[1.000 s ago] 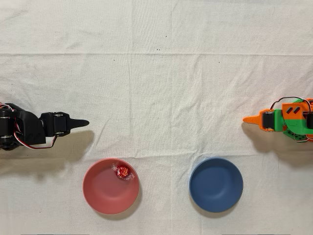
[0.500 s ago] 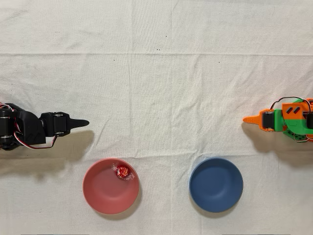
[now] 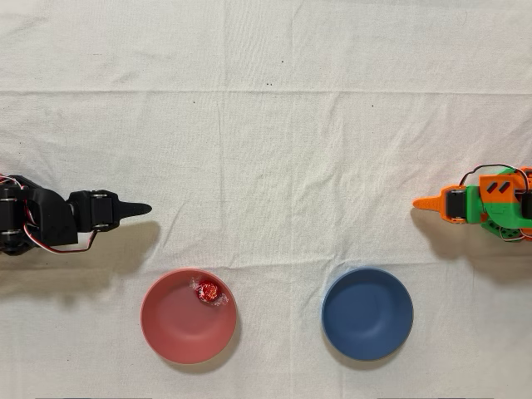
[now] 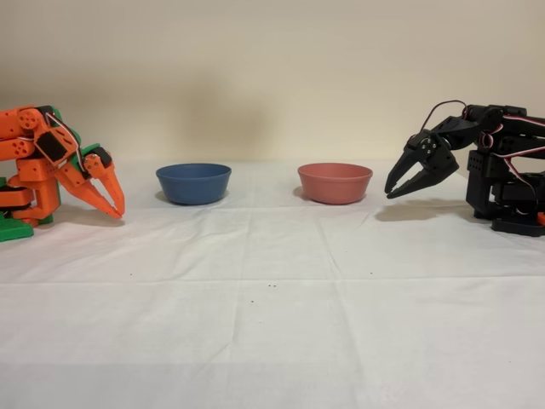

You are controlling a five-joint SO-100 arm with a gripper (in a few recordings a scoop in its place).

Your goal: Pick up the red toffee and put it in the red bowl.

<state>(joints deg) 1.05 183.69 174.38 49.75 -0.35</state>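
Red toffee [image 3: 208, 291] is already sitting inside the red bowl [image 3: 170, 328] — black gripper [image 4: 398, 186] is hanging beside it, fingers slightly apart, holding nothing.

No legible text, labels, brand marks, numbers or signs in either view. Bowls, cloth, wall and both arms carry nothing that can be read.

Robotics test bench: a creased white cloth [image 3: 274, 125] covers the bench before a plain beige wall [image 4: 272, 68]; two small hobby arms, black [image 4: 498, 166] and idle orange [image 4: 43, 170], face each other, wiring exposed.
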